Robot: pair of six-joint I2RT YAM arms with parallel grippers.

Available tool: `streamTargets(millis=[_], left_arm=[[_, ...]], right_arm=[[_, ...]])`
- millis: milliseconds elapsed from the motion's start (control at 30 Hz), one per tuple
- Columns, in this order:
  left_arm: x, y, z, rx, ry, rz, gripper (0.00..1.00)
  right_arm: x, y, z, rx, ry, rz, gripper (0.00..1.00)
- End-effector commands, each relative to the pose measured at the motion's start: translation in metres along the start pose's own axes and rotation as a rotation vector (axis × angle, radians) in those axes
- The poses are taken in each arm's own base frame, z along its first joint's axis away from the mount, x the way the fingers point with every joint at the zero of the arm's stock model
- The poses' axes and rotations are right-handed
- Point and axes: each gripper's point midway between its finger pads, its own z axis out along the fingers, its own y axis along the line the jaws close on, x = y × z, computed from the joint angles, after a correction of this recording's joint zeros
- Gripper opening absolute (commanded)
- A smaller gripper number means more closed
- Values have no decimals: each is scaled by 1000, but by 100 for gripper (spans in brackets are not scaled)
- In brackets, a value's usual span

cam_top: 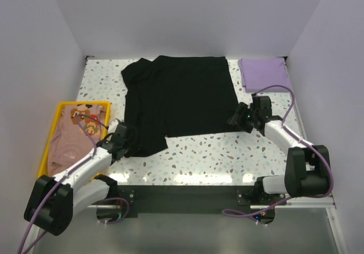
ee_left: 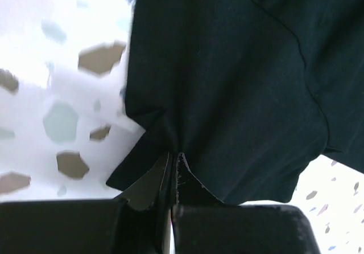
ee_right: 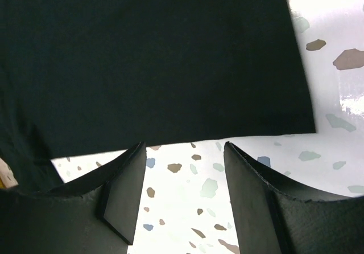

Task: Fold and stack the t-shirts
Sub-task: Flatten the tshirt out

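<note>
Left wrist view puts us in the middle of spreading a sleeve out flat: our left gripper (ee_left: 172, 166) is pinched tight on the near-left corner of the black shirt (ee_left: 227, 83). Our right gripper (ee_right: 185, 151) hovers half-spread and empty, just short of the near-right edge. Next, we judge, both grippers must open. The shirt lies spread on the table (cam_top: 216, 151).
</note>
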Motion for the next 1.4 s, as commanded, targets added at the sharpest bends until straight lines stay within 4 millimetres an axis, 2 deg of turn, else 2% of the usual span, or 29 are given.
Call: streamTargets(millis=[0, 133, 300, 333, 400, 433, 500, 533, 567, 600, 667, 700, 733, 767, 800, 867, 900, 1100, 1233, 1367], left_arm=[[27, 7, -6, 18, 77, -64, 0], [40, 5, -14, 62, 111, -24, 0], [42, -15, -27, 167, 147, 71, 2], [35, -25, -34, 189, 139, 84, 14], [19, -32, -43, 185, 90, 106, 32], [1, -43, -56, 187, 46, 107, 49], [-33, -46, -63, 132, -77, 120, 56], [-54, -55, -73, 128, -132, 132, 60], [-68, -56, -74, 104, -165, 130, 61], [-86, -48, -65, 45, -177, 104, 61], [-116, -56, -61, 41, -221, 93, 60], [-127, -48, -47, -10, -217, 74, 58], [-141, -55, -43, -3, -247, 77, 57], [-147, -53, -36, -29, -258, 74, 56], [-148, -49, -19, -69, -229, 78, 54], [-158, -56, -9, -80, -231, 89, 50], [-157, -52, 4, -117, -212, 95, 50], [-165, -49, 44, -152, -186, 69, 52], [-186, -67, 54, -66, -235, 48, 52], [-197, -83, 63, -15, -249, 68, 52]], right_arm=[[-3, 1, -1, -5, -23, -29, 60], [-2, -6, -1, 29, -26, -33, 61], [-3, -14, 2, 70, -30, -31, 61], [-4, -16, 3, 81, -33, -31, 61], [-6, -17, 5, 91, -34, -24, 61], [-10, -17, 7, 99, -38, -22, 61], [-12, -17, 8, 107, -43, -18, 61], [-15, -16, 9, 106, -48, -17, 61], [-18, -14, 9, 103, -53, -16, 61], [-20, -13, 10, 100, -57, -14, 61], [-21, -11, 11, 98, -54, -11, 61], [-22, -10, 12, 94, -54, -14, 61], [-22, -9, 12, 91, -53, -14, 61], [-21, -10, 12, 91, -49, -13, 61], [-21, -10, 12, 91, -49, -15, 61], [-20, -10, 11, 92, -49, -21, 61], [-18, -11, 10, 91, -48, -21, 61], [-16, -8, 11, 76, -42, -24, 61], [-15, -6, 10, 62, -42, -26, 61], [-14, -6, 10, 55, -41, -27, 61]])
